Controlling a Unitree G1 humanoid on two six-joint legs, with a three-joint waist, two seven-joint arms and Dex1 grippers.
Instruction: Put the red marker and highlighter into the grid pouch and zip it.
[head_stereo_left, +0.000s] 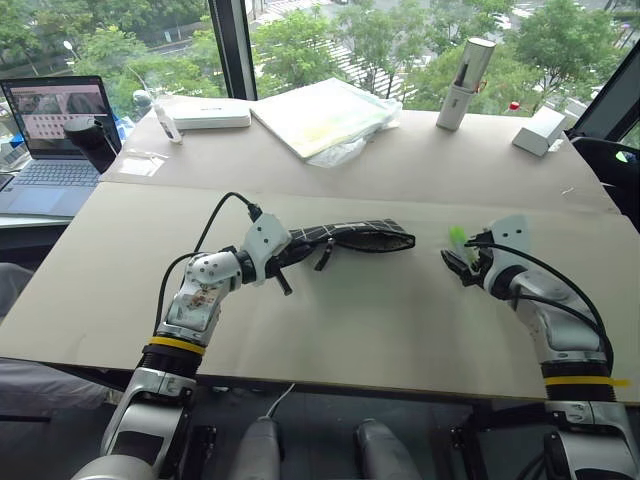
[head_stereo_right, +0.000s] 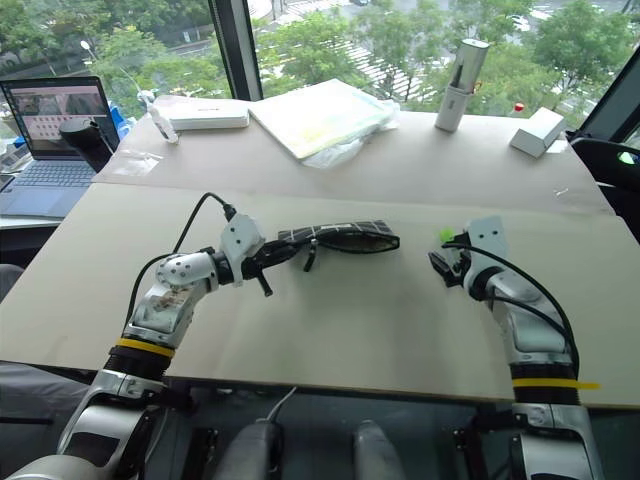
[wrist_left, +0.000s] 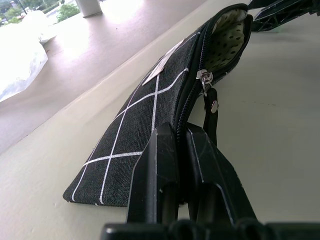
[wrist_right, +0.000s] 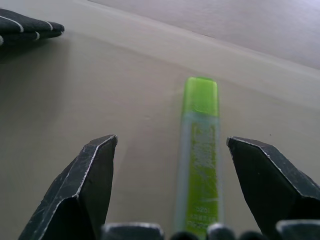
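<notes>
pincer on the left (head_stereo_left: 290, 262), in the left eye view, is clamped tight on the near end of the grid pouch (head_stereo_left: 355, 236), which stretches out low over the desk (head_stereo_left: 380, 330) toward the middle. right pincer (head_stereo_left: 462, 262) sits near the desk's right side with its jaws spread wide, and the highlighter (head_stereo_left: 457, 238) shows as a green tip just past them, well apart from the pouch mouth. a white cylinder (head_stereo_left: 464, 82) and a laptop (head_stereo_left: 55, 130) stand far back.

right eye view gives the same layout: pouch held at one end, highlighter beside the open right pincer. i cannot make out the red marker anywhere on the desk.

left wrist view looks along the shut fingers (wrist_left: 160, 175) pinching the pouch's edge; the zipper pull (wrist_left: 206, 82) hangs partway, and the far end gapes to show pale dotted lining.

right wrist view has the highlighter (wrist_right: 200, 160) lying flat on the desk between the two spread fingers (wrist_right: 85, 185), untouched, pointing away.

the highlighter looks light, rigid and smooth plastic, likely to slip or roll; best pinched across the middle of the barrel. the pouch is soft fabric and will sag, so the mouth probably needs holding open.
</notes>
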